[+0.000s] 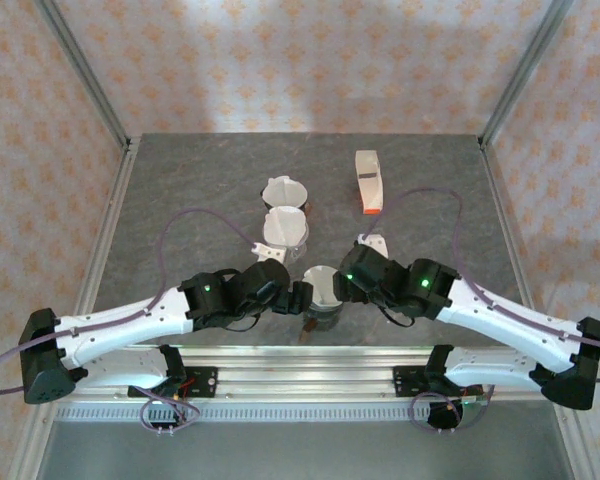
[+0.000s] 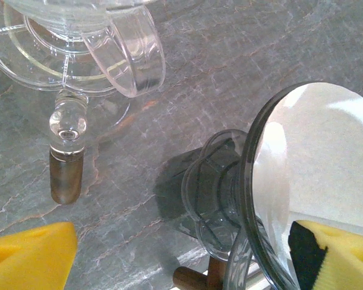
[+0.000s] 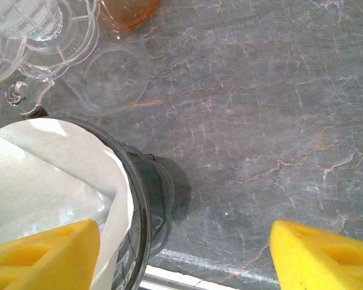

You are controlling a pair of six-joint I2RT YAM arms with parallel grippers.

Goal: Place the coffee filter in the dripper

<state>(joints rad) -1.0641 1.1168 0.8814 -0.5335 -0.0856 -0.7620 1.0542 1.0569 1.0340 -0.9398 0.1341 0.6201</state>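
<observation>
Between my two grippers, the coffee filter sits inside the dripper. Right gripper: jaws apart, one pad over the paper, probably to seat it. Left gripper: also apart, straddling the rim, likely steadying.

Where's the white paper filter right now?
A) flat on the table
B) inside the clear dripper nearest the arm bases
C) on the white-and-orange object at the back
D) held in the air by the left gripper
B: in the right wrist view the white filter lines the inside of the clear dripper, with its paper up against the rim.
</observation>
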